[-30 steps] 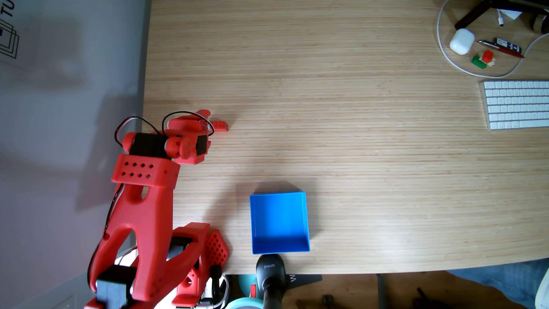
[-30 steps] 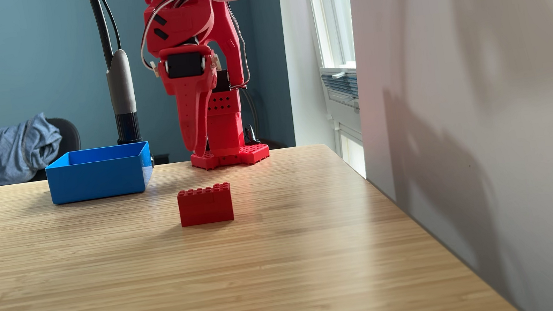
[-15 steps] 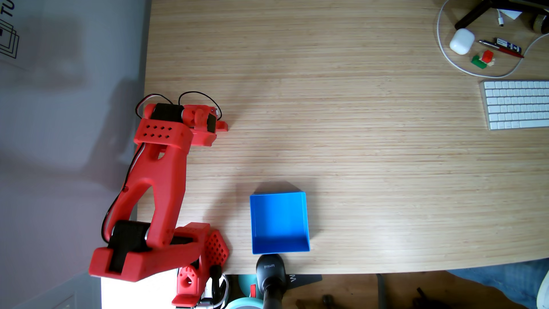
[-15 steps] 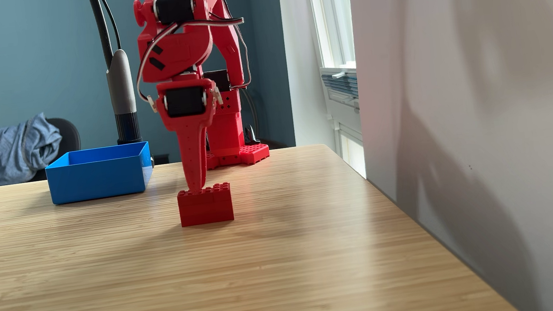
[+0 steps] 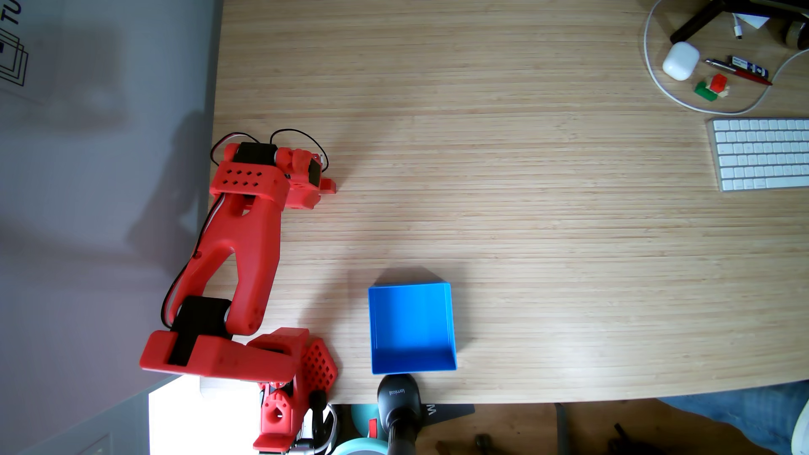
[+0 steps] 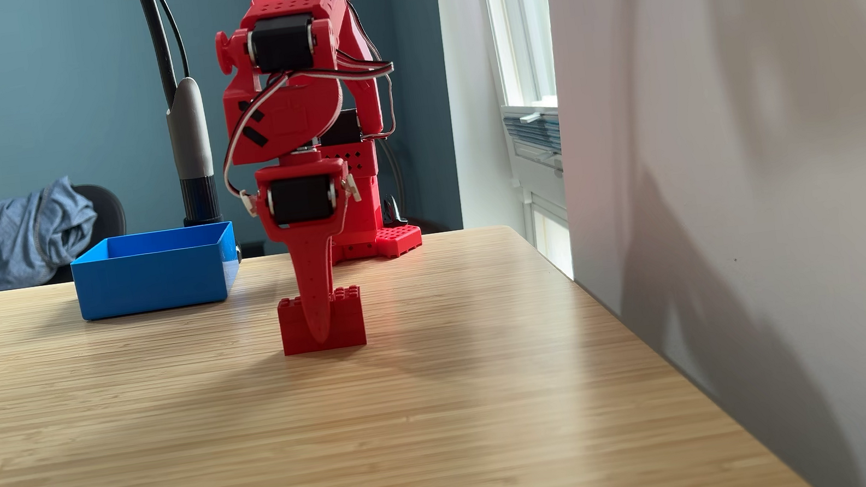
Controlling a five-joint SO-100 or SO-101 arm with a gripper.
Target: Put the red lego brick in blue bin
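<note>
Jaws are straddling the red brick [image 6: 292, 329], which is sitting on the surface well apart from the blue bin [image 6: 150, 287], but I cannot tell their spread, so I'm fearing an off-centre pinch tipping it.

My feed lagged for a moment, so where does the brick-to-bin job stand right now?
Done: the approach; the gripper is down at the red lego brick, one finger in front of it. In hand: the grasp; closure cannot be told. Left: lift, carry and drop into the blue bin, which holds nothing yet.
</note>
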